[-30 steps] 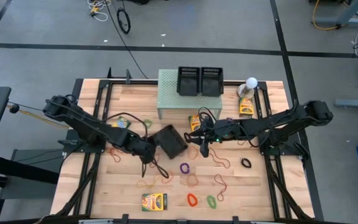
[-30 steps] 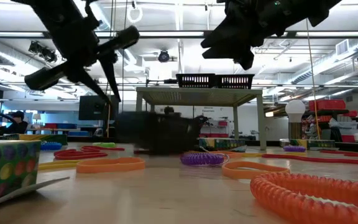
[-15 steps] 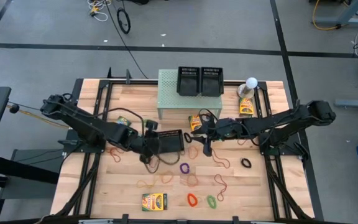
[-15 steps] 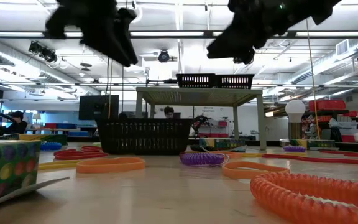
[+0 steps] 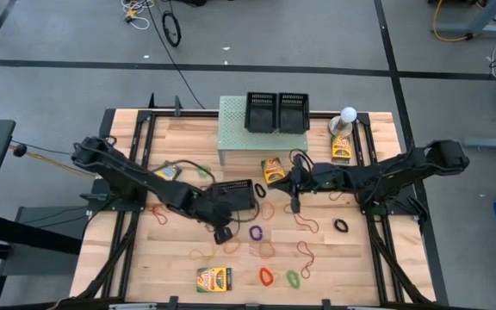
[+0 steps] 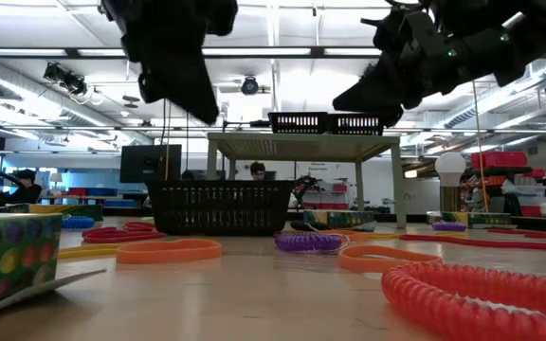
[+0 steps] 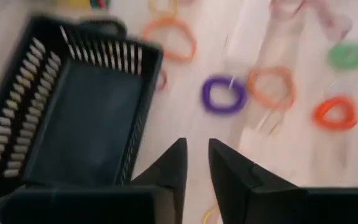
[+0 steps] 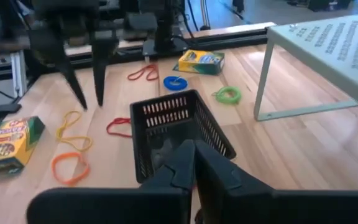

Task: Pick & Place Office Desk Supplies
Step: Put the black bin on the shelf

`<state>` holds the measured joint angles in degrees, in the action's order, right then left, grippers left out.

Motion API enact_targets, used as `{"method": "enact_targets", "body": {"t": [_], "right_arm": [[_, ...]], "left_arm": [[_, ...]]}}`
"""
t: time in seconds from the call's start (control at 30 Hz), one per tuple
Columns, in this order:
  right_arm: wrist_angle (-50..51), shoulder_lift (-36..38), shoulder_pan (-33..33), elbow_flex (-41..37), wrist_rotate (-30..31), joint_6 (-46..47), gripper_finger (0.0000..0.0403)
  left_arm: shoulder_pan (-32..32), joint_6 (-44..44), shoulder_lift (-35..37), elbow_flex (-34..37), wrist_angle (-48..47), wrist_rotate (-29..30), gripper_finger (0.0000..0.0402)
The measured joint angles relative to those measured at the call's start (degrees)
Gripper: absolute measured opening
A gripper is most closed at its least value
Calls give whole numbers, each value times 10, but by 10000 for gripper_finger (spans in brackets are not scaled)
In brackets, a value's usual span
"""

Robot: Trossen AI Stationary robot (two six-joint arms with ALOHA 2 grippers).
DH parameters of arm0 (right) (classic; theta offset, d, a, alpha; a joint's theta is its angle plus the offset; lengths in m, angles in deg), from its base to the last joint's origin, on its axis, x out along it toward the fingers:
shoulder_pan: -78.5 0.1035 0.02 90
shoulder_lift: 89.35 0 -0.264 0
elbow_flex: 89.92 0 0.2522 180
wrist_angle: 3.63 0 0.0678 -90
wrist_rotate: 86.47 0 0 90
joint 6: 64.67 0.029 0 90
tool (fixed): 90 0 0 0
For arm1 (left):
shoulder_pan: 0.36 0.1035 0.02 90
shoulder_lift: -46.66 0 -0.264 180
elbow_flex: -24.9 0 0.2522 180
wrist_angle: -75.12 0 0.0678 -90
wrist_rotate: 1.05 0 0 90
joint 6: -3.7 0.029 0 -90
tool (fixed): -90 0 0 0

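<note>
Bands (image 5: pixel 256 232) in red, orange, purple and green lie flat, scattered over the table's (image 5: pixel 377 275) near half, with one crayon box (image 5: pixel 214 279) by the front edge, its long axis running left to right. Another box (image 5: pixel 273 170) sits by the green stand (image 5: pixel 235 138). A black basket (image 5: pixel 233 195) stands upright mid-table. Left gripper (image 5: pixel 223 233) hovers just in front of it, fingers slightly parted and empty. Right gripper (image 5: pixel 295 204) hangs beside it, fingers closed on nothing.

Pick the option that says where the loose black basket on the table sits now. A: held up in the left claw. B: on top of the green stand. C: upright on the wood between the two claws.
C: the black basket stands on the table, apart from both claws.
</note>
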<state>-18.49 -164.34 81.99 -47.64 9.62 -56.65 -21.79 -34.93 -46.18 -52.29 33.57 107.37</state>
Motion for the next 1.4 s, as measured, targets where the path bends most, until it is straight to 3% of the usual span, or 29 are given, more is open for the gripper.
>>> {"method": "enact_targets", "body": {"t": [0.2, 0.37, 0.47, 0.6, 0.83, 0.97, 1.13, 1.4], "right_arm": [[-2, 20, 3, -9, -1, -25, 8], [0, 24, 8, -9, -1, -34, 7], [1, 23, 9, -9, -1, -40, 13], [1, 23, 9, -9, -1, -42, 12], [0, 23, 9, -9, -1, -44, 9], [-1, 23, 9, -9, -1, -44, 10], [1, 23, 9, -9, -1, -44, 11], [0, 23, 9, -9, -15, -45, 11]], "left_arm": [[1, 49, -72, -82, -128, 50, 144], [6, 118, -128, -116, -155, 60, 192], [13, 133, -154, -126, -178, 69, 198], [27, 117, -169, -127, -201, 69, 161], [35, 101, -169, -128, -206, 35, 19], [31, 58, -160, -157, -232, 28, 15], [20, -48, -94, -213, -247, 28, 14], [32, -245, -6, -318, -390, 170, 14]]}}
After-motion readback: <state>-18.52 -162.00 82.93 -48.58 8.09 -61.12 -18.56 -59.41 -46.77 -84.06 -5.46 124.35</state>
